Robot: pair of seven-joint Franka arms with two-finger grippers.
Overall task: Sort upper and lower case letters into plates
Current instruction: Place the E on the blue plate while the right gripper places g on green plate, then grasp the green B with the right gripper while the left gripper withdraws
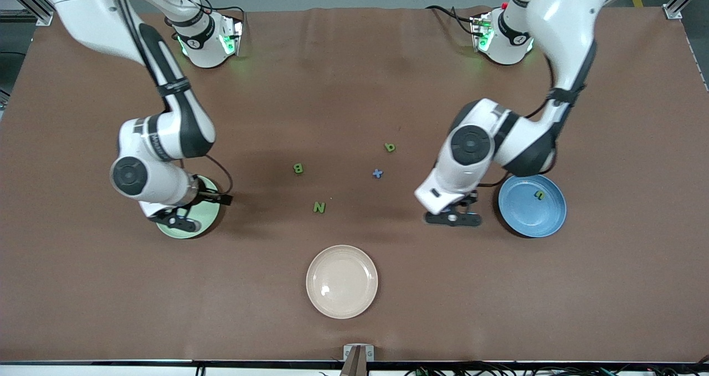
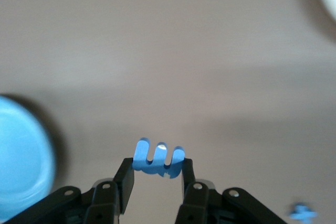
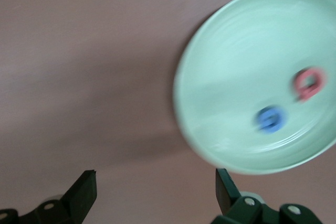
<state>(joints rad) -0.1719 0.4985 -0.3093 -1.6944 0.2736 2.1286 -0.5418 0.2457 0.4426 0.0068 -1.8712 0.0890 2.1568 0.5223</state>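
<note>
In the front view you see the right gripper (image 1: 176, 219) at the left of the frame, over the mint green plate (image 1: 207, 216). The left gripper (image 1: 453, 217) is at centre-right, over bare table just beside the blue plate (image 1: 532, 219), which holds one small letter (image 1: 538, 195). The letters B (image 1: 298, 168), N (image 1: 319, 206), x (image 1: 377, 173) and q (image 1: 390, 147) lie loose in the middle; the beige plate (image 1: 342, 281) is low in the frame.

In the left wrist view, the fingers pinch a blue letter (image 2: 157, 157) by its edges. If you let go now, it may fall on the table, because the plate is only at the left edge.

In the right wrist view, the fingers are spread wide and empty. The green plate, upper right, holds a red letter (image 3: 308, 83) and a blue one (image 3: 270, 118).
</note>
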